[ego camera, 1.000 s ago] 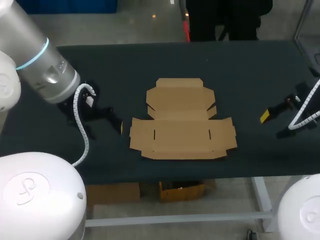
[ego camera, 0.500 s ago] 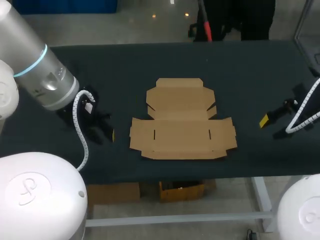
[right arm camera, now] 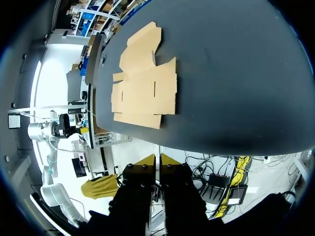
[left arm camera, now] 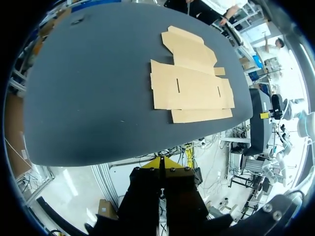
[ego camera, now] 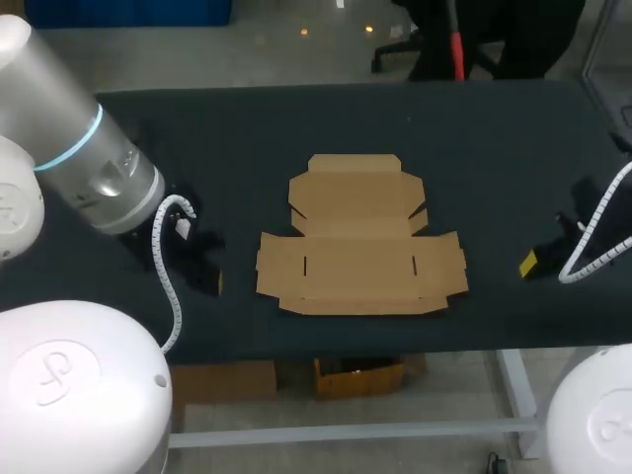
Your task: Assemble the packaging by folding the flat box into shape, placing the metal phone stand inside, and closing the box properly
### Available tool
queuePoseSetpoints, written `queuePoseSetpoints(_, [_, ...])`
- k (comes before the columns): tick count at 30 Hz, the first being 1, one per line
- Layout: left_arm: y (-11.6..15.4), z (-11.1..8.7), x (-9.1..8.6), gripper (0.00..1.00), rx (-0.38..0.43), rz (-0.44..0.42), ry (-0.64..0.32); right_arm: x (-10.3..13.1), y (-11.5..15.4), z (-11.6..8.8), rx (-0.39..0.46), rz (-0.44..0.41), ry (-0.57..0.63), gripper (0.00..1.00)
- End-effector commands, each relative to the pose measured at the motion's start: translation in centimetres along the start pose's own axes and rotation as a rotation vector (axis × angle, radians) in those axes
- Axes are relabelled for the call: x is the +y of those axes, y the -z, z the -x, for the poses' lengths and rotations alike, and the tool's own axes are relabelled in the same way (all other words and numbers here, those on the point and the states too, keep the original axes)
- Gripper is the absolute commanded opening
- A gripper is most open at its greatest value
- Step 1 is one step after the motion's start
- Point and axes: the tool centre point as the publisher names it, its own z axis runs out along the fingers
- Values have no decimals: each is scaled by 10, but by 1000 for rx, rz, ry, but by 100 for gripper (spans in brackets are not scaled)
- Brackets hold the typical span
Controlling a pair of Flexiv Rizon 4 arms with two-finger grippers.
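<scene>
Across the head view, the dark table point(ego camera: 474, 128) is stretching from side to side. Over its left part, the big grey left arm point(ego camera: 84, 148) is coming in from the corner, and a white curly cable point(ego camera: 163, 267) is hanging down from it.

The box point(ego camera: 360, 237) is lying flat and unfolded in the middle of the table, closer to the near edge than to the far one. Its wide part is sitting toward the near edge and is showing two short slits. Its smaller part, with the cut corners, is pointing to the far side. Both grippers are apart from it.

The left gripper point(ego camera: 215, 279) is hanging low over the table, near the box's left side. In the left wrist view its yellow tips point(left arm camera: 153, 163) are pressing together and are holding nothing, and the box point(left arm camera: 192, 83) is lying well ahead of them.

The right gripper point(ego camera: 530, 262) is hanging low over the table on the box's right side, a bit further from the box than the left one is. In the right wrist view its yellow tips point(right arm camera: 149, 161) are nearly closed, with a small gap still between them, holding nothing, and the box point(right arm camera: 145, 83) is lying well ahead of them.
</scene>
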Motion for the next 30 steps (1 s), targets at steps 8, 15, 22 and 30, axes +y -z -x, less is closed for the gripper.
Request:
queuePoseSetpoints(8, [-18, 3, -5, 0, 26, 19, -1, -7, -13, 5, 17, -7, 8, 0])
queuePoseSetpoints(15, [-27, 6, -4, 0, 46, 9, 6, -8, -25, 5, 5, -3, 6, 0])
queuePoseSetpoints(22, [-42, 6, -8, 0, 63, 5, 36, -3, -43, 3, -1, -12, 1, 0])
queuePoseSetpoints(30, [-54, 8, -9, 0, 63, 7, 42, -1, -55, 6, -9, -27, -16, 0])
